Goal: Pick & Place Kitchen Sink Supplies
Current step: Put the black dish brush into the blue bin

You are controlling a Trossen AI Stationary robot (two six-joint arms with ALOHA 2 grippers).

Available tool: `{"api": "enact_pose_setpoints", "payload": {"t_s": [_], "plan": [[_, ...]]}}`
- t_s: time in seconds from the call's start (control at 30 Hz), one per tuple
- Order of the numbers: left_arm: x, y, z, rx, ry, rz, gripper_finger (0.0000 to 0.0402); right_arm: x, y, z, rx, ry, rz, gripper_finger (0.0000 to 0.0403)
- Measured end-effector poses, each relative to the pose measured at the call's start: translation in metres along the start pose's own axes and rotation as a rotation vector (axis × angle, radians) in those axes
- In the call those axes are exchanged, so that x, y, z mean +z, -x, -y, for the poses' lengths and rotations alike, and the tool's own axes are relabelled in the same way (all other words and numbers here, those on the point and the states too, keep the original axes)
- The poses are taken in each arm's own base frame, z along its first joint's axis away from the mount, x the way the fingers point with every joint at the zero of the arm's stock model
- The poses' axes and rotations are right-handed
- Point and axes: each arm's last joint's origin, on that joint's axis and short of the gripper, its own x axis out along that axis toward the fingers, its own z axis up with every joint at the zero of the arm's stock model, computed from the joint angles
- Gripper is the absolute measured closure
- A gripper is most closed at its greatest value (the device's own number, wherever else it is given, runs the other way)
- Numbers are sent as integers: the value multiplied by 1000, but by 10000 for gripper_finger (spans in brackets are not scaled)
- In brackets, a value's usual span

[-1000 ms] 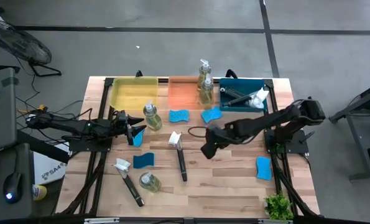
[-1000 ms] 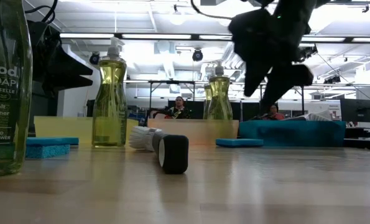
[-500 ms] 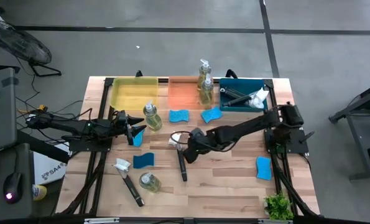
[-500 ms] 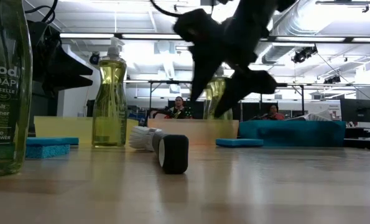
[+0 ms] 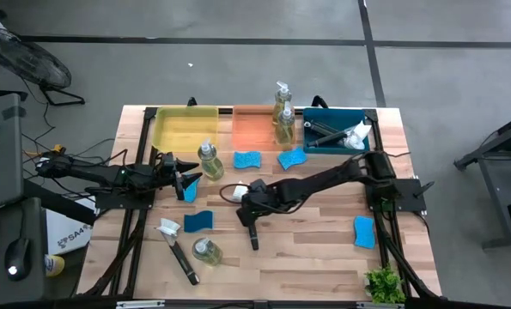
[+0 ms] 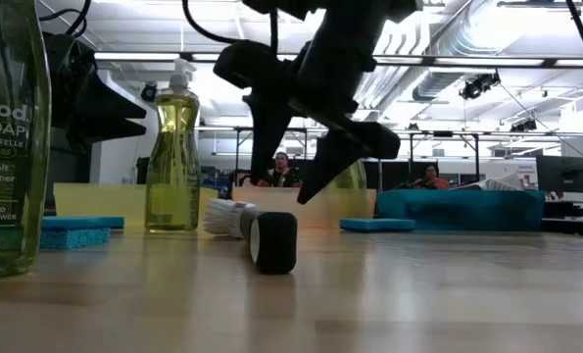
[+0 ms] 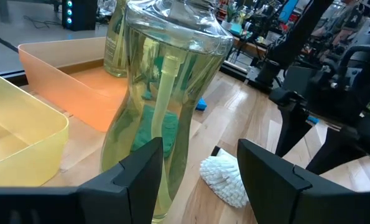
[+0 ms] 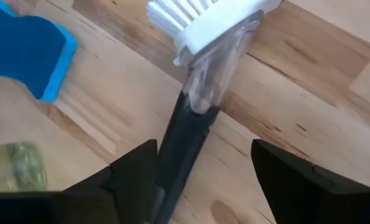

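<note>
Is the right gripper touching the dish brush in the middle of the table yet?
Apart. In the low view the right gripper hangs with open fingers above the dish brush, background showing between them. The right wrist view shows the handle between spread fingers.

A pale wooden surface (image 5: 307,257) carries a yellow tray (image 5: 184,126), an orange tray (image 5: 252,127) and a blue tray (image 5: 334,133) along its far edge. Nearer than the orange tray lie blue sponges (image 5: 247,160), a pump bottle (image 5: 209,160) and a dish brush (image 5: 248,215). A second brush (image 5: 176,248), a second bottle (image 5: 206,251) and a green plant (image 5: 384,284) sit toward the near edge.
</note>
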Motion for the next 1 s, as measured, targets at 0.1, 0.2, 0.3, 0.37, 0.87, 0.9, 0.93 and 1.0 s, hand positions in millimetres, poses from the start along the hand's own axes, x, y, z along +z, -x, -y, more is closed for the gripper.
{"api": "enact_pose_setpoints", "payload": {"t_s": [0.1,0.2,0.3,0.37,0.87,0.9,0.93,1.0], "plan": [[0,0,0,0,1,1,199,0,-5,-2,-5,0,6,132],[0,0,0,0,0,0,199,1,-6,-4,1,-14,12,111],[0,0,0,0,1,0,199,1,-6,-4,-1,-33,11,94],[0,0,0,0,1,0,199,1,-6,-4,1,-34,7,88],[0,0,0,0,0,0,199,-5,-11,-10,38,-50,7,84],[0,0,0,0,0,0,199,-6,-13,-9,33,-49,1,84],[0,0,0,0,1,1,199,-7,-16,-9,35,-47,-1,84],[0,0,0,0,0,1,199,-7,-21,-12,68,-47,-1,84]]}}
